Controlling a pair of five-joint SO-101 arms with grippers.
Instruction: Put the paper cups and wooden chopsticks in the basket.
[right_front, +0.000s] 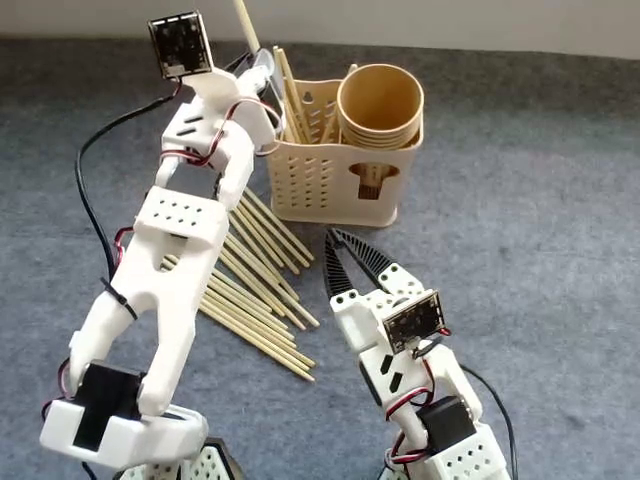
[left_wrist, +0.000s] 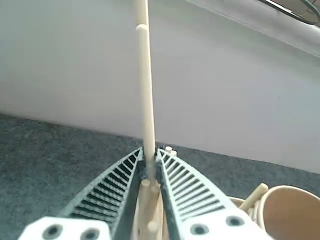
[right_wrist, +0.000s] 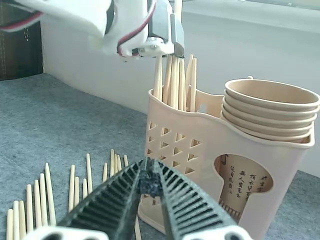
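The left tool (left_wrist: 150, 156), clenched on one wooden chopstick (left_wrist: 145, 90), holds it upright above the basket (right_front: 325, 185) just below, paper cups (right_front: 380, 100) already inside, so lowering and releasing looks next, while the right tool (right_wrist: 150, 175) sits clenched empty beside the loose chopsticks (right_front: 255, 290).

The upright chopstick (left_wrist: 145, 75) is cut by the frame edge; loose chopsticks (right_front: 262, 292) are partly hidden beneath the left arm (right_front: 178, 262).

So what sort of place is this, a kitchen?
Likely a hobby or lab test bench, not a kitchen: two white robot arms stand on a grey mat by a plain wall, beside a basket holding paper cups and wooden chopsticks.
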